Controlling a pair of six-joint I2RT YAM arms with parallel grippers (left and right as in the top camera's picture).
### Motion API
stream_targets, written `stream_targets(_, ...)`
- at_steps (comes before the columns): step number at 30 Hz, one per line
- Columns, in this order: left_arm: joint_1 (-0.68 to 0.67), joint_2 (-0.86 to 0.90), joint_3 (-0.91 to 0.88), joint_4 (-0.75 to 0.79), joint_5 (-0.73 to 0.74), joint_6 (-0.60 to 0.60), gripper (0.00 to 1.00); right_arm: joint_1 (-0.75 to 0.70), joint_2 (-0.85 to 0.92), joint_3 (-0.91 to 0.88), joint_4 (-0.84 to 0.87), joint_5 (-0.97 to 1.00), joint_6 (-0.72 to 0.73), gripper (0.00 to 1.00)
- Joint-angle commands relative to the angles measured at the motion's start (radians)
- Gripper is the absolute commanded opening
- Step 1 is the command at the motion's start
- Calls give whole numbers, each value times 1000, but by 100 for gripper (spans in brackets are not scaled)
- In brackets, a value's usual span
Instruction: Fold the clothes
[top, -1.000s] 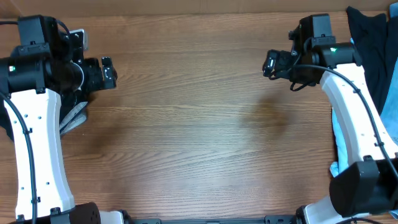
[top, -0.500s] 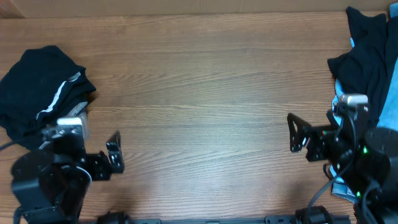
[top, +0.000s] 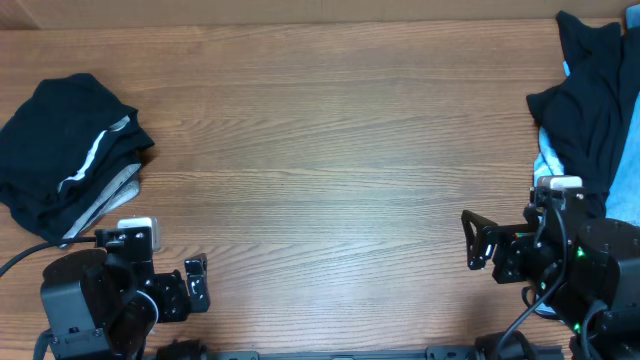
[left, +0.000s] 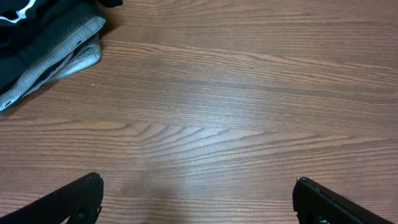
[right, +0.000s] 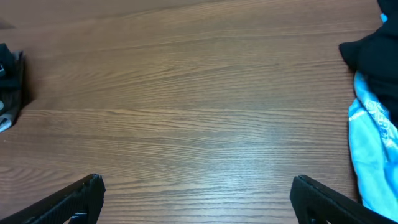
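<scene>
A folded stack of black and grey clothes (top: 70, 155) lies at the table's left edge; its corner shows in the left wrist view (left: 46, 43). A loose pile of black and light blue clothes (top: 595, 100) lies at the right edge and shows in the right wrist view (right: 376, 118). My left gripper (top: 196, 284) is open and empty at the front left, over bare wood (left: 196, 199). My right gripper (top: 478, 241) is open and empty at the front right, left of the pile (right: 196, 199).
The wooden table (top: 330, 170) spans the whole view. The arm bases sit at the front edge, left and right. In the right wrist view the far left stack (right: 9, 81) shows at the left edge.
Both arms have drawn back from the far part of the table to the front edge. The left arm no longer covers the folded stack. Both grippers stay open and empty.
</scene>
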Motion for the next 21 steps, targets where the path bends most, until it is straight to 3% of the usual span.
stream_targets(1, 0, -11, -2, 0, -3, -14, 100, -2, -58, -18, -1, 35, -8, 100)
stream_targets(5, 0, -11, -2, 0, -3, -14, 100, -1, -197, -136, 102, 60, -22, 100)
stream_targets(12, 0, -11, -2, 0, -3, -14, 100, -1, -548, -506, 375, 60, -29, 100)
stream_targets(15, 0, -11, -2, 0, -3, -14, 100, -1, -669, -671, 574, 64, -30, 100)
stream_targets(18, 0, -11, -2, 0, -3, -14, 100, 0, -669, -787, 778, 64, -37, 100)
stream_targets(21, 0, -11, -2, 0, -3, -14, 100, 0, -669, -971, 1092, 64, -66, 100)
